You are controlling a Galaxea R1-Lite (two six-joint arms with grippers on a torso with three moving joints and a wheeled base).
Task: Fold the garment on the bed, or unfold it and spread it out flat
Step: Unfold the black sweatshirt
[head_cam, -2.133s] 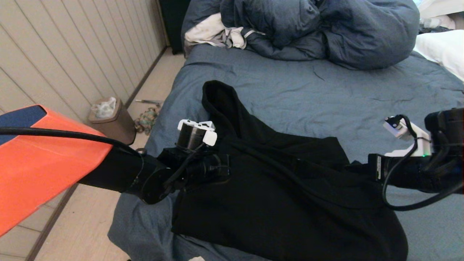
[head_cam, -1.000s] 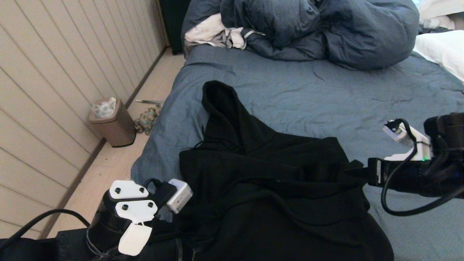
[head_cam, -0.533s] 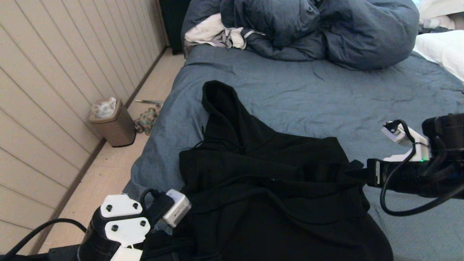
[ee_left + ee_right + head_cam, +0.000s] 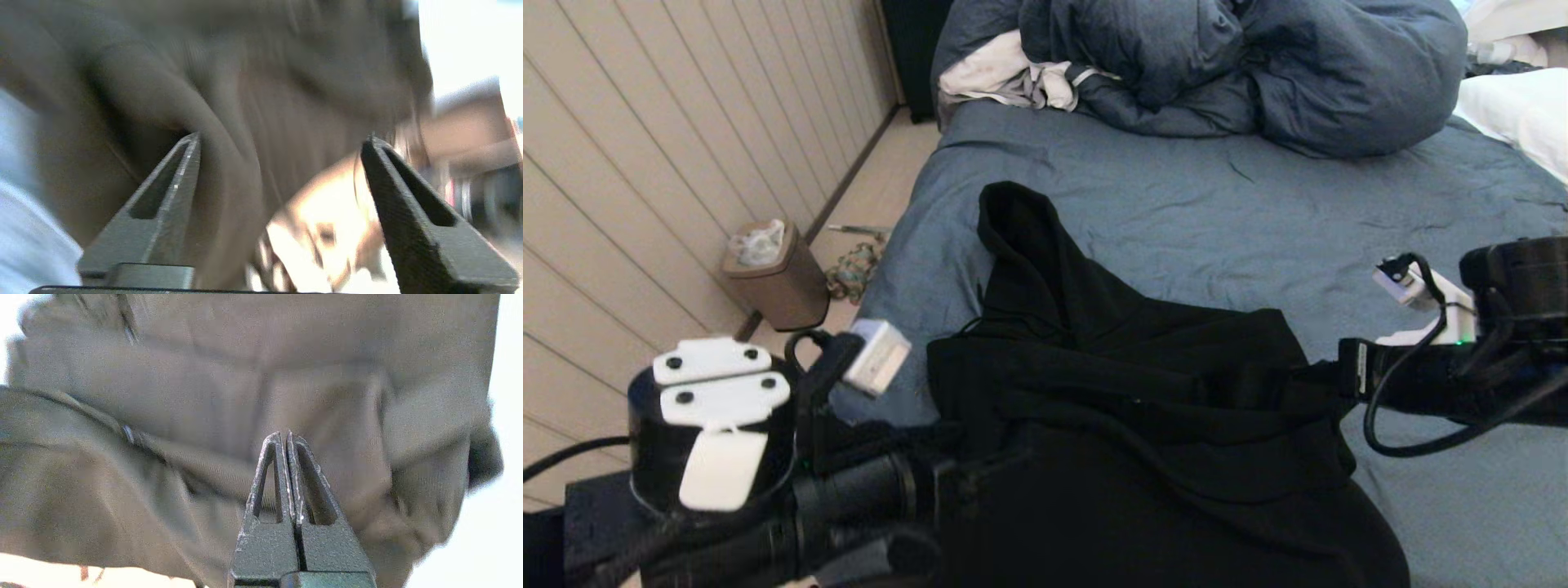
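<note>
Fingers (image 4: pixel 171 192) of the left gripper (image 4: pixel 282 141) are standing spread wide at the garment (image 4: pixel 1143 425)'s left edge, a fold of its black fabric lying against one finger but nothing clamped between them. The right gripper (image 4: pixel 284 437) is pressing its fingers together, tips against the garment's right side. The garment is lying rumpled on the bed (image 4: pixel 1258 196)'s near part, hood pointing away from the robot.

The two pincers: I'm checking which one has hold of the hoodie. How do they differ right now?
The left pincer stands wide open with the garment loose between its fingers; the right pincer is shut. The left is at the garment's near left edge; the right is at its right side, tips against fabric, any pinch unclear. Both reach toward the same garment.
</note>
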